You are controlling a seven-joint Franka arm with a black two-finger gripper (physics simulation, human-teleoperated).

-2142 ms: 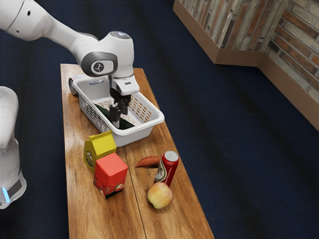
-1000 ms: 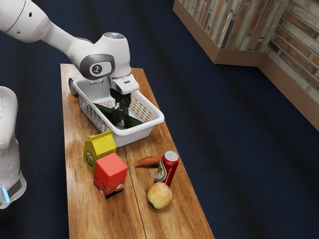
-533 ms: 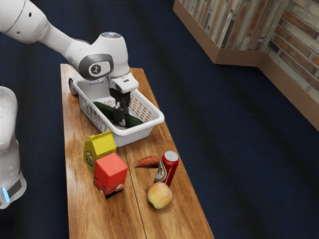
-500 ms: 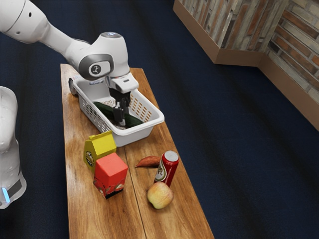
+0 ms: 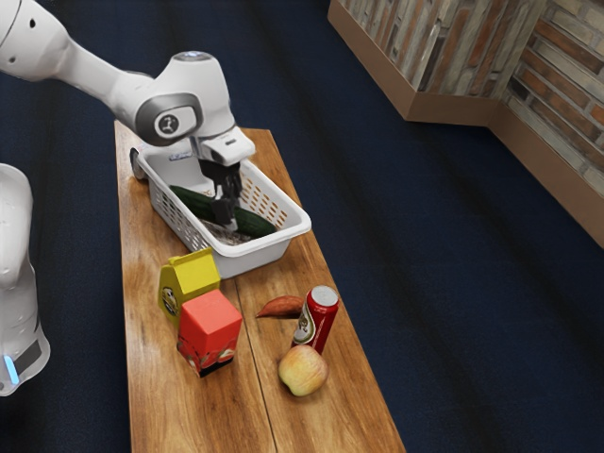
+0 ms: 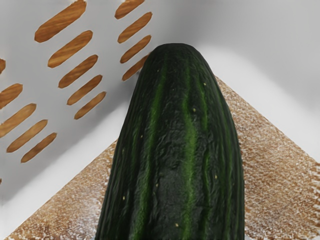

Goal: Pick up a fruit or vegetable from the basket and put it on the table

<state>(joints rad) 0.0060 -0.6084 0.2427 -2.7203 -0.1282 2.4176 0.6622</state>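
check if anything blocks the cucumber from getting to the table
Yes: the basket's walls stand around the cucumber, between it and the open tabletop. Beyond one end stand a yellow carton and a red carton.

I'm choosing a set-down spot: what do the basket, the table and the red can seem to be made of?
Basket: white, smooth, probably molded plastic, judging by the even slots through its walls.
Table: brown wood or a wood-look laminate, with visible grain, a long seam and a slight sheen.
Red can: likely thin painted metal, given its silvery top.
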